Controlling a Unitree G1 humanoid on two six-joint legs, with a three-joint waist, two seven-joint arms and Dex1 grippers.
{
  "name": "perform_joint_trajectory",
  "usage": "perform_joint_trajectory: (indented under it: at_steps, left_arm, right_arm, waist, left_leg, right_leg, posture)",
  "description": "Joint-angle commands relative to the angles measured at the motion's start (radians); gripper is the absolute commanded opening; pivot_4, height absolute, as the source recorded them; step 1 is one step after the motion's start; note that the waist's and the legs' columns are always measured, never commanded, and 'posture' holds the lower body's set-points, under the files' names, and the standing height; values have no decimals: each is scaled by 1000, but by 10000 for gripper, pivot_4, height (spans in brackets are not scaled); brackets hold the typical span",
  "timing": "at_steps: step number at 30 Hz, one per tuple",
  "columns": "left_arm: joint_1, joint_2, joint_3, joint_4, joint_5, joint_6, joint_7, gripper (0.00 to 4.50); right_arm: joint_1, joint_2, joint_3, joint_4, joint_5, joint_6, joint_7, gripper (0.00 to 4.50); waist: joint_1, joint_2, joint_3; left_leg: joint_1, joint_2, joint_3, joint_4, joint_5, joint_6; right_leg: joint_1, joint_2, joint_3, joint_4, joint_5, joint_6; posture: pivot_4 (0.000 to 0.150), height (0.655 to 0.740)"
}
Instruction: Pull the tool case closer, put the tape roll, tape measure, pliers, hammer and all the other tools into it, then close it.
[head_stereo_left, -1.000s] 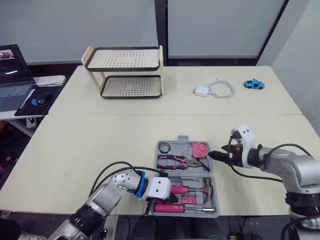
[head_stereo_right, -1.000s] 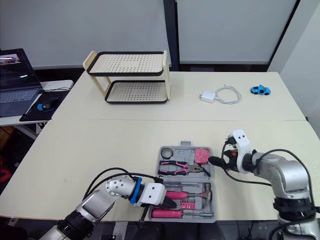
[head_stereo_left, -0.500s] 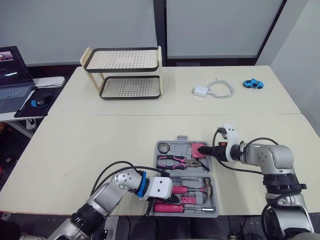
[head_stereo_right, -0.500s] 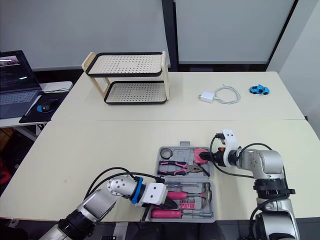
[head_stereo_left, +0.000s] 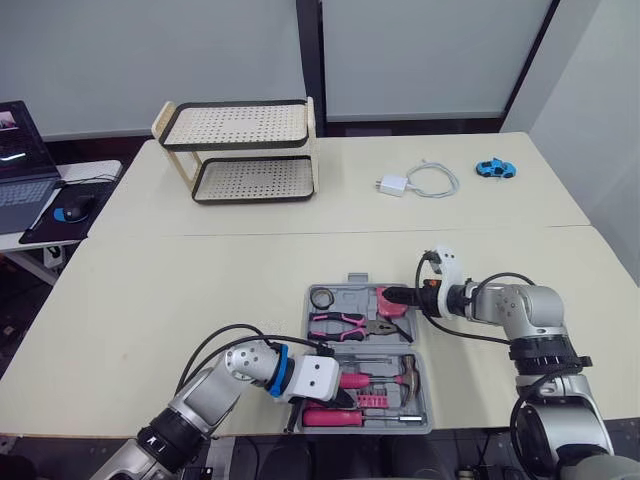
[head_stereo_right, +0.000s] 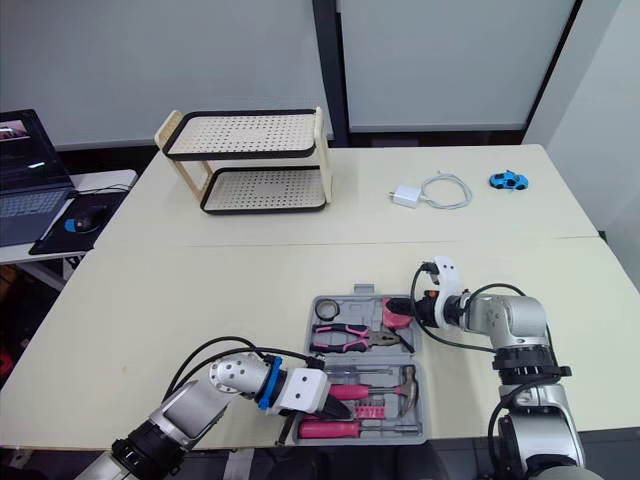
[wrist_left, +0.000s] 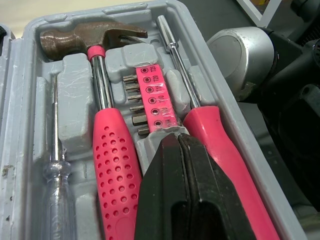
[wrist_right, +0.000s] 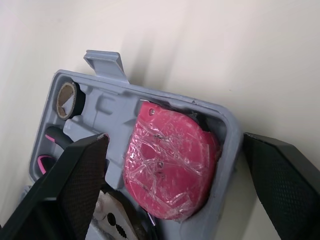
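Note:
The grey tool case (head_stereo_left: 347, 291) lies open flat near the table's front edge. Its far half holds a tape roll (head_stereo_left: 322, 298), a pink tape measure (head_stereo_left: 391, 302) and pliers (head_stereo_left: 348, 323). Its near half holds a hammer (wrist_left: 102, 125), a pink bit holder (wrist_left: 151, 97) and a pink-handled screwdriver (wrist_left: 220, 155). My left gripper (wrist_left: 178, 141) is shut, resting over the bit holder between the two pink handles. My right gripper (wrist_right: 172, 142) is wide open at the case's far right corner, one finger over the inside and one outside the wall, with the tape measure (wrist_right: 167, 165) between.
A two-tier perforated rack (head_stereo_left: 240, 150) stands at the back left. A white charger with cable (head_stereo_left: 420, 182) and a blue toy car (head_stereo_left: 496, 168) lie at the back right. A laptop and mouse (head_stereo_left: 72, 208) sit on a side table at the left.
My right gripper has moved left from beside the case to straddle its right corner around the tape measure. The left gripper has stayed put. The camera shifted slightly.

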Motion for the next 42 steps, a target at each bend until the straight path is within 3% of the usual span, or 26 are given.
perform_joint_trajectory:
  at_steps: [1, 14, 31, 42]
  left_arm:
    - [27, 35, -20, 124, 74, 4, 21, 0]
    - [43, 48, -19, 163, 85, -48, 20, 0]
    - [48, 62, -23, 160, 86, -55, 7, 0]
    - [39, 54, -1, 146, 58, -35, 15, 0]
  right_arm:
    - [-9, 12, 32, -5, 41, -26, 81, 44809]
    - [12, 3, 63, -40, 47, -164, 236, 44809]
    - [21, 9, 93, -45, 33, -260, 284, 44809]
    - [74, -67, 123, -264, 44, -298, 322, 44809]
  waist:
    - [-2, 0, 0]
    - [-15, 1, -1]
    - [-16, 1, -1]
    - [-13, 1, -1]
  left_leg:
    - [0, 0, 0, 0, 0, 0]
    - [1, 0, 0, -1, 0, 0]
    - [1, 1, 0, -1, 0, 0]
    - [1, 1, 0, -1, 0, 0]
  right_leg:
    - [0, 0, 0, 0, 0, 0]
    - [0, 0, 0, 0, 0, 0]
    - [0, 0, 0, 0, 0, 0]
    - [0, 0, 0, 0, 0, 0]
  posture:
    - [1500, 7400]
    - [1500, 7400]
    - [1500, 7400]
    - [1500, 7400]
